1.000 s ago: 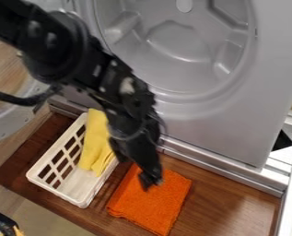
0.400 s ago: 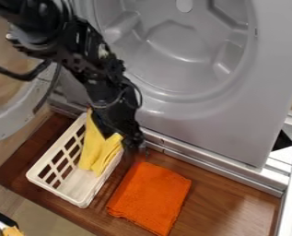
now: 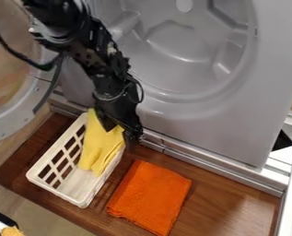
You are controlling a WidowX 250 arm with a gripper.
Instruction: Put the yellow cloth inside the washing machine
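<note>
1 yellow cloth (image 3: 97, 150), in the basket (image 3: 82, 201), so outside the washing machine (image 3: 215, 124). It lies lengthwise: top end up at the basket's far end, lower end down on the basket's floor. Right-hand part of it bunches up at the gripper.

1 gripper (image 3: 121, 132), pointing down at the basket's far right corner, over the cloth's upper part. 2 fingers, standing apart, a fold of yellow visible between them. Reads as open, not clamped. Can't tell how hard they touch the cloth.

1 basket, white plastic, slatted sides with rectangular holes, upright on the brown wooden board (image 3: 225, 198).

1 orange cloth (image 3: 149, 196), folded flat on the same board, just right of the basket. So 2 cloths total: 1 in basket, 1 on board.

1 washing machine, grey, behind the board, with 1 big round opening (image 3: 178, 50) facing the camera. 1 round door (image 3: 15, 122), swung open at left.

1 black arm (image 3: 99, 53) coming in from upper left, passing in front of the machine; 1 black cable (image 3: 28, 60) looping off it across the door.

Metal rail (image 3: 213, 170) along the machine's foot.
</note>
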